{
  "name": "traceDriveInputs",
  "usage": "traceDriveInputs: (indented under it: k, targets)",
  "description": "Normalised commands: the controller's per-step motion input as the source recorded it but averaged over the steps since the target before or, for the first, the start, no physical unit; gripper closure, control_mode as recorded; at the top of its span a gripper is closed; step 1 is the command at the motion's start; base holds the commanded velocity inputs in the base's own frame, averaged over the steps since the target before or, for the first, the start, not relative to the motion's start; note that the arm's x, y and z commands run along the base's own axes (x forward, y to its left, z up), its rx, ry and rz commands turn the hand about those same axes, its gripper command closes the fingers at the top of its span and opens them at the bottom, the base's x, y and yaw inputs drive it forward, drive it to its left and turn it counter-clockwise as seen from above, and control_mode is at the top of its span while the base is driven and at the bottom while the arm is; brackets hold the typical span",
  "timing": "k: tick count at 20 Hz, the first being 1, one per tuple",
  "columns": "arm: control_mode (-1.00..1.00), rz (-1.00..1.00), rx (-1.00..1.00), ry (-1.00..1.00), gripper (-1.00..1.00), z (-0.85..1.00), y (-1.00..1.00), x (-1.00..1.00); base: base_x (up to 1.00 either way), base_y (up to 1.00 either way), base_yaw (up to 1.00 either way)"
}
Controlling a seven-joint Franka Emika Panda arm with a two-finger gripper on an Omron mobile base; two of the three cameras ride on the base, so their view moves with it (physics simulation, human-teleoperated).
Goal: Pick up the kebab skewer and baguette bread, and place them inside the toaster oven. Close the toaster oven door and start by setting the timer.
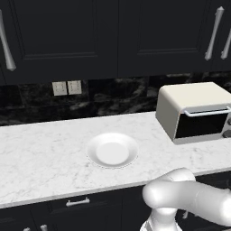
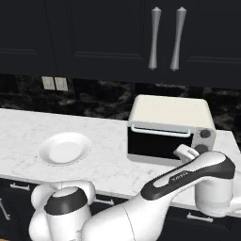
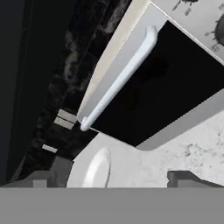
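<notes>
The cream-white toaster oven [image 1: 180, 101] [image 2: 169, 110] stands on the counter at the right. Its dark glass door [image 3: 166, 92] is shut, with the pale bar handle [image 3: 122, 76] [image 1: 205, 112] [image 2: 160, 132] along the top edge. My gripper [image 3: 113, 181] hovers just in front of the door and faces it. It is open, fingertips [image 3: 188, 178] far apart with nothing between them. My hand [image 2: 187, 152] is in front of the oven's right side, below the knobs [image 2: 205, 133]. The kebab skewer and the baguette bread are out of view.
An empty white plate [image 1: 112, 150] [image 2: 63, 148] [image 3: 97, 168] lies on the marble counter [image 1: 40, 149] left of the oven. Wall outlets [image 1: 66, 87] sit on the dark backsplash. Dark upper cabinets with silver handles [image 2: 154, 37] hang overhead, and drawers [image 1: 77, 202] run below the counter's front edge.
</notes>
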Motion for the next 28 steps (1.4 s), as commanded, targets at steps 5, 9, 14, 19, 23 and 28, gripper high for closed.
traceDriveInputs:
  k: [5, 9, 14, 19, 23, 28]
  targets:
    - [-1.0, -0.45, 0.26, -0.24, -1.0, -0.07, 0.11, 0.58, 0.0, 0.0, 0.0]
    - [-1.0, -0.55, 0.17, -0.09, -1.0, 0.0, 0.03, 0.16, 0.0, 0.0, 0.0]
    - [-1.0, -0.44, 0.11, 0.0, -1.0, 0.0, -0.03, -0.05, 0.0, 0.0, 0.0]
    - [-1.0, -0.12, 0.18, 0.05, -1.0, 0.1, -0.05, 0.0, 0.0, 0.0, 0.0]
    - [-1.0, 0.07, 0.29, 0.09, -1.0, 0.08, -0.27, -0.04, 0.0, 0.0, 0.0]
    - [-1.0, 0.14, 0.3, 0.05, -1.0, 0.0, -0.36, -0.01, 0.0, 0.0, 0.0]
